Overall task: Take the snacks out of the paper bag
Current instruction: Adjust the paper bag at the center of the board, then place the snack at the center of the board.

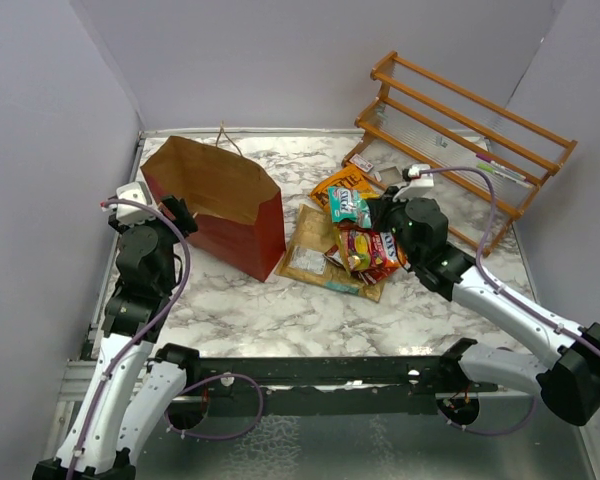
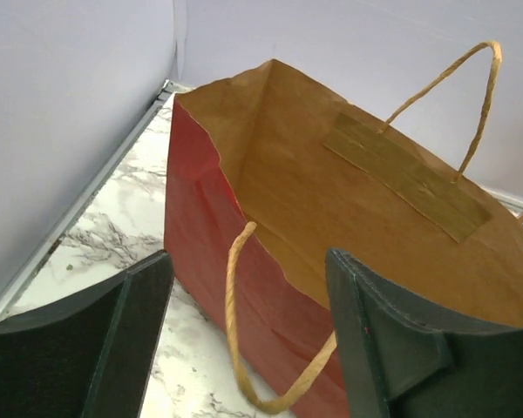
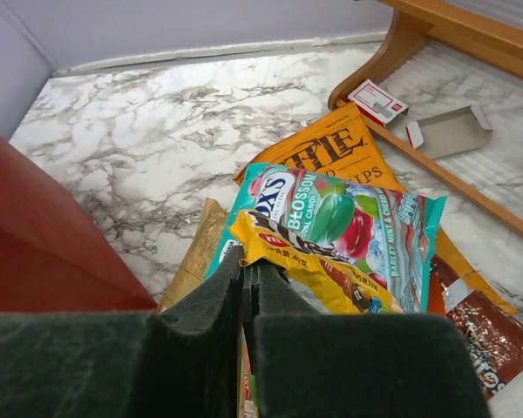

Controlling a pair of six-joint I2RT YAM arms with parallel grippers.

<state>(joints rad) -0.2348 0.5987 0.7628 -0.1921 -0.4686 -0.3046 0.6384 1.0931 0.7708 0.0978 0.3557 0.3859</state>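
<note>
**Top external view: snacks in a heap outside the bag, left claw released**

Over on the left, the left gripper [image 1: 177, 212] hovers at the paper bag's near edge. Its wrist view shows the fingers [image 2: 131, 331] spread wide, gripping nothing, and a string handle [image 2: 235, 331] loops down between them. The paper bag [image 1: 235, 225] stands upright on the marble table [image 1: 280, 310], its brown lining facing up.

Just right of the bag come the snacks [image 1: 350, 240], piled on the table. The tan chip bag [image 1: 315, 245] is nearest the bag and the orange Kettle bag [image 1: 342, 185] lies behind. The teal pack [image 1: 350, 207], yellow pack [image 1: 357, 247] and red pack [image 1: 385, 247] overlap on top.

The right gripper [image 1: 382, 213] is clenched over the pile with the yellow pack's corner at its tips. Whether that corner is pinched, I cannot tell.

At far right, the wooden rack [image 1: 460, 120] sits in the corner.
</note>
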